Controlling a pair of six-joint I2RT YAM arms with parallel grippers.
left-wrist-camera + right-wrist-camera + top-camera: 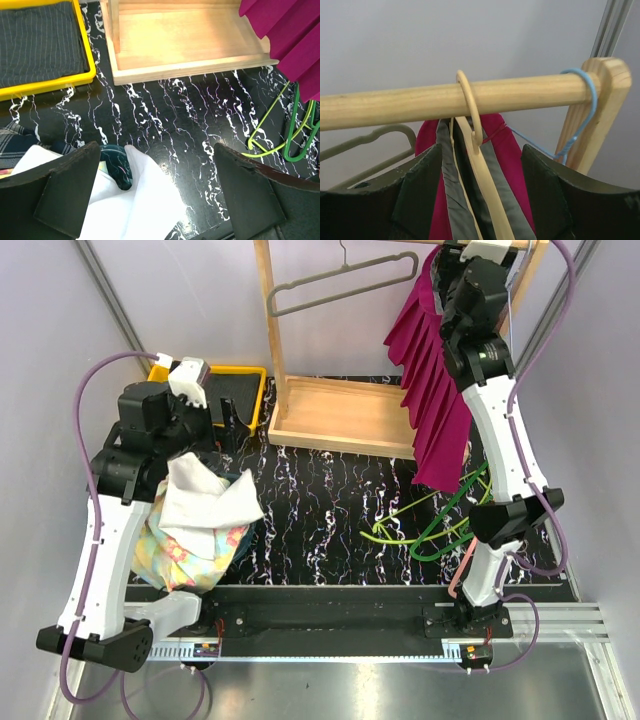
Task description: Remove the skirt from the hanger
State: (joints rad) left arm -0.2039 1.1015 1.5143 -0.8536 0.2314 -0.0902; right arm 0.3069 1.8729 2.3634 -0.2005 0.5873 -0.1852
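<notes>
Robot lab cell, not a home or shop. Aluminium extrusion posts (112, 295) frame plain blank walls (40, 330). The left arm (100, 540) and right arm (500, 435) are bolted to a slotted rail (330, 648) at the counter (320, 490) edge, with purple cables (82, 400) looping loose. Props look staged: a small wooden rack (340, 420) with a skirt (435, 400), and a yellow tray (240, 369).

The left arm (110, 530) is folded, with the upper link rising from the base and the forearm leaning forward and down. The left gripper (160, 185) is well above the table, with its jaws spread fully wide. The right arm (500, 450) is stretched far forward and high up. The right gripper (482, 195) is at the top, with its jaws standing well apart.
</notes>
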